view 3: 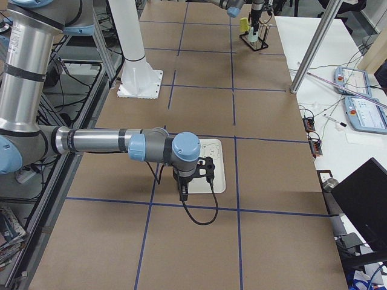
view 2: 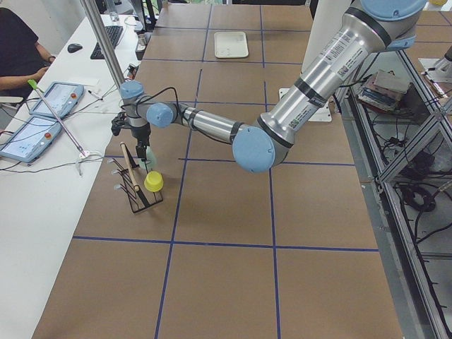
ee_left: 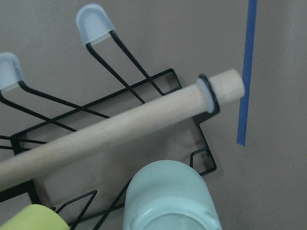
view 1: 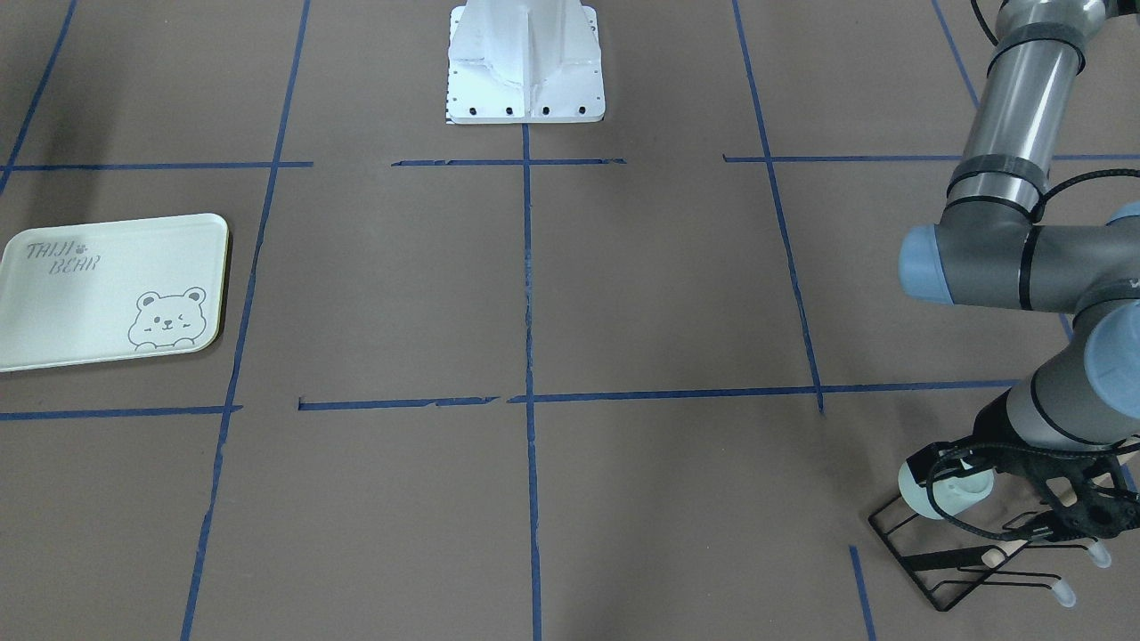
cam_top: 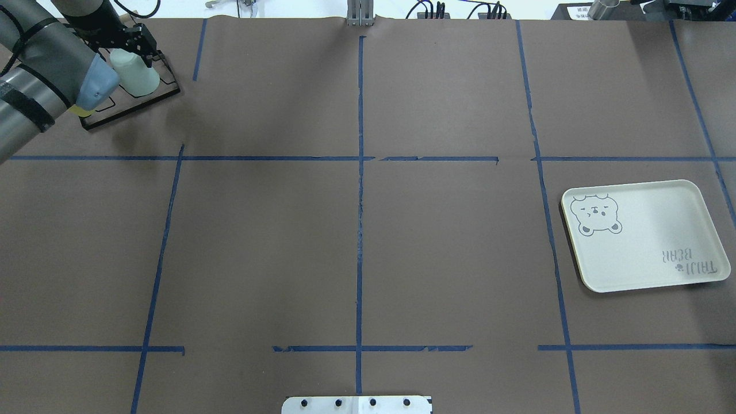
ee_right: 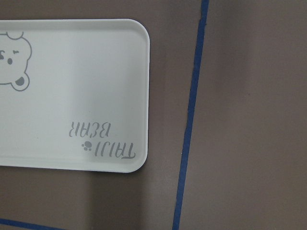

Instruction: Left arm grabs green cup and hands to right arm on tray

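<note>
As the cup (cam_top: 135,73) rests beside the dowel (ee_left: 120,129) at 10 o'clock, a skewed lift could snag it; whether left tool (cam_top: 133,53) grips anything, I cannot tell, but right tool (view 3: 183,193) grips nothing yet.

Bright, even light with soft, faint shadows; the left wrist view's green cup (ee_left: 168,196) is blurred.

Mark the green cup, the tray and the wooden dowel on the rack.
green cup (cam_top: 135,73): overhead exterior view, on its side wall.
tray (cam_top: 650,230): overhead exterior view, on the bare middle of its surface.
wooden dowel (ee_left: 120,129): left wrist view, on the mid-shaft.
</note>
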Available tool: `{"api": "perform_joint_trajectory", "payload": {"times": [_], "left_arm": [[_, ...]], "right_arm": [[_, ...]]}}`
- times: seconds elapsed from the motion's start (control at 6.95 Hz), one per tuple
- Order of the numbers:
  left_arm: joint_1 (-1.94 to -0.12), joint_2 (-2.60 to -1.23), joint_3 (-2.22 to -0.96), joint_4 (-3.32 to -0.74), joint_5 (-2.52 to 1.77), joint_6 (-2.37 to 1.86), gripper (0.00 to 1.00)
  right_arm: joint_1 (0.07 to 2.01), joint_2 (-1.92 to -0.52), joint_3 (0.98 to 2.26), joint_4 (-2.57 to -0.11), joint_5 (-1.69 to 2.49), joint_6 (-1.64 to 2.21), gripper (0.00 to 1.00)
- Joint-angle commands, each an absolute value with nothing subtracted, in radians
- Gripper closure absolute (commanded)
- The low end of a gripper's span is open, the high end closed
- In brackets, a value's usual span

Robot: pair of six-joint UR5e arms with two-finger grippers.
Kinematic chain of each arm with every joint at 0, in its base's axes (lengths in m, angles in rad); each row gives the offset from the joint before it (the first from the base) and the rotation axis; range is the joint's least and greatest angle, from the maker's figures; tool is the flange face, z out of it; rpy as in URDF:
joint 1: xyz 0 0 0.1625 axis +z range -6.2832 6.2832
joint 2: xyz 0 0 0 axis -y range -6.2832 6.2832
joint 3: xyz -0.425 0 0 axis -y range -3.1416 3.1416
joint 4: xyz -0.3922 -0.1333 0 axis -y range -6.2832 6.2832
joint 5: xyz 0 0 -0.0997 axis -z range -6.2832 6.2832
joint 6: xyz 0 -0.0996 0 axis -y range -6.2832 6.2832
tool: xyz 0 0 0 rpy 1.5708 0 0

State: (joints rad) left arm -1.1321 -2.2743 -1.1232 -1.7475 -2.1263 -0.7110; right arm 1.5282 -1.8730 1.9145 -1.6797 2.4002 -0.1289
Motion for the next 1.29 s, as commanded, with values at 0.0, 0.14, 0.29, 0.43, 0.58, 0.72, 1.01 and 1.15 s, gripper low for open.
{"api": "perform_joint_trajectory", "payload": {"times": [0.0, 0.14, 0.29, 0.43, 0.58, 0.72, 1.01, 1.15], "left_arm": [[-1.134, -2.276, -1.12, -1.773, -2.125, -0.719, 0.26], [-1.134, -2.276, -1.12, -1.776, -2.125, -0.718, 0.4], [-1.134, -2.276, -1.121, -1.795, -2.125, -0.715, 0.63], [-1.149, -2.275, -1.127, -1.811, -2.125, -0.712, 0.86], [-1.184, -2.266, -1.176, -1.806, -2.125, -0.707, 0.92], [-1.213, -2.17, -1.344, -1.784, -2.128, -0.707, 0.92], [-1.216, -2.118, -1.616, -1.578, -2.125, -0.707, 0.92], [-1.216, -2.118, -1.662, -1.563, -2.126, -0.707, 0.92]], "right_arm": [[1.528, -1.873, 1.914, -1.68, 2.399, -0.129, 0.0], [1.528, -1.873, 1.914, -1.68, 2.399, -0.129, 0.0], [1.526, -1.873, 1.914, -1.68, 2.399, -0.129, 0.0], [1.526, -1.873, 1.914, -1.68, 2.399, -0.129, 0.0], [1.526, -1.873, 1.914, -1.68, 2.401, -0.129, 0.0], [1.525, -1.873, 1.914, -1.68, 2.419, -0.129, 0.0], [1.522, -1.873, 1.916, -1.678, 2.428, -0.132, 0.0], [1.511, -1.868, 1.927, -1.677, 2.43, -0.133, 0.0]]}}
